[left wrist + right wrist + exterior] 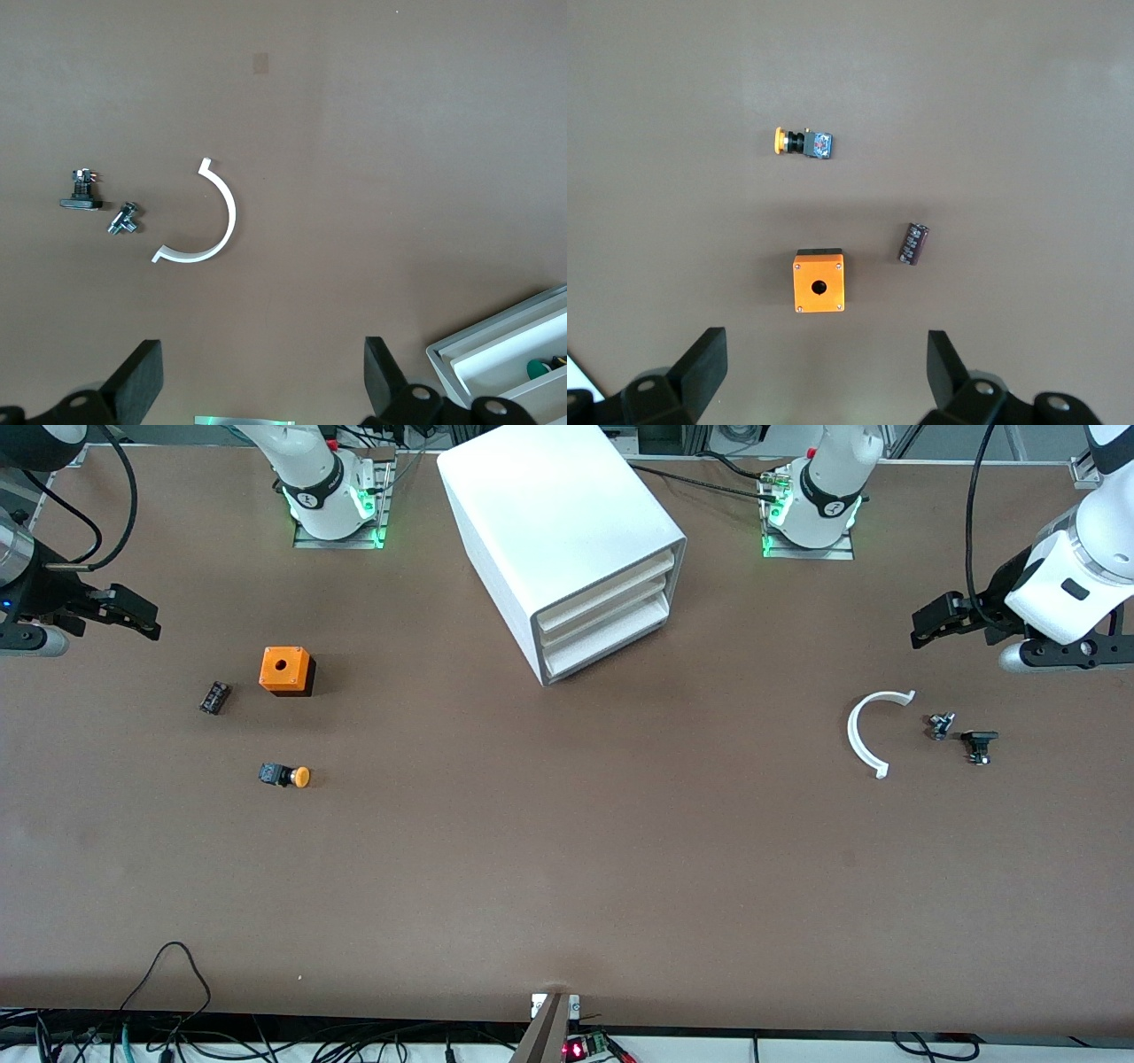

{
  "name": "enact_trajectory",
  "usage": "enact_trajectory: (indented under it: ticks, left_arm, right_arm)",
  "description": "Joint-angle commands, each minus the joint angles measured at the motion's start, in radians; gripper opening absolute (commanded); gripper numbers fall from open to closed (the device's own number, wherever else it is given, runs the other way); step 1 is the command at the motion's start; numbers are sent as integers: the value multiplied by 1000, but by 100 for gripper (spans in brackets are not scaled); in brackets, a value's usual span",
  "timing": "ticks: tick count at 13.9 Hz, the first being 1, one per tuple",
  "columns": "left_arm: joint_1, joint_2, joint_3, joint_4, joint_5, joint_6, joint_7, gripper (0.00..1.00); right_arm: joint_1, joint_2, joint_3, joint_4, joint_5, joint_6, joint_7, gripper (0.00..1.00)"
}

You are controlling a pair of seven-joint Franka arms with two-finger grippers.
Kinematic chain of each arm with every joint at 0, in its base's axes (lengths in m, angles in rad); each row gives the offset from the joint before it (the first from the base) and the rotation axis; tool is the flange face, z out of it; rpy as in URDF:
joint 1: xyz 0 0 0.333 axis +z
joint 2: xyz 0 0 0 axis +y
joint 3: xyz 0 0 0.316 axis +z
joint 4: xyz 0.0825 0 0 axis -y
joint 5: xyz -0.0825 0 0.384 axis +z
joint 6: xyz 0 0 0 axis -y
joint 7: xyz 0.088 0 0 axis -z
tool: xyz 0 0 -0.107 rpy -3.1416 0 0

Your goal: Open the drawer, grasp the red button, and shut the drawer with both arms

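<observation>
Drawers (611, 615), three alike, sit shut in the white cabinet (554, 522) near the arm bases, mid-table; each is a wide, shallow white tray. No red-capped button shows on the table; only a green-capped part (538, 368) peeks from a cabinet tray in the left wrist view. Left gripper (930, 622) hangs over bare table at its own end, fingers (142, 382) spread wide, holding nothing. Right gripper (133, 615) hangs over its end, equally wide and empty. An orange-capped button (285, 776) lies nearer the camera than the orange box (286, 670).

Three white drawers (611, 607) sit shut in the cabinet (549, 522).
</observation>
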Motion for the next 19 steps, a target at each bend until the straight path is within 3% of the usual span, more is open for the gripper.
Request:
enact_trajectory:
  ticks: [1, 3, 15, 18, 19]
  left_arm:
    - [7, 1, 1, 21, 2, -19, 27, 100]
    - [6, 34, 1, 73, 0, -23, 17, 100]
    - [4, 33, -10, 78, -12, -27, 14, 100]
    - [-11, 82, -34, 78, -13, -34, 20, 100]
    - [0, 160, -37, 75, -33, -27, 30, 100]
  right_arm:
    - [4, -17, -7, -20, 17, 19, -19, 100]
    - [4, -19, -7, -20, 19, 15, -16, 100]
    - [2, -8, -7, -5, 16, 2, -2, 100]
    - [4, -10, -5, -5, 14, -1, -4, 100]
    - [4, -8, -1, -5, 11, -1, -5, 100]
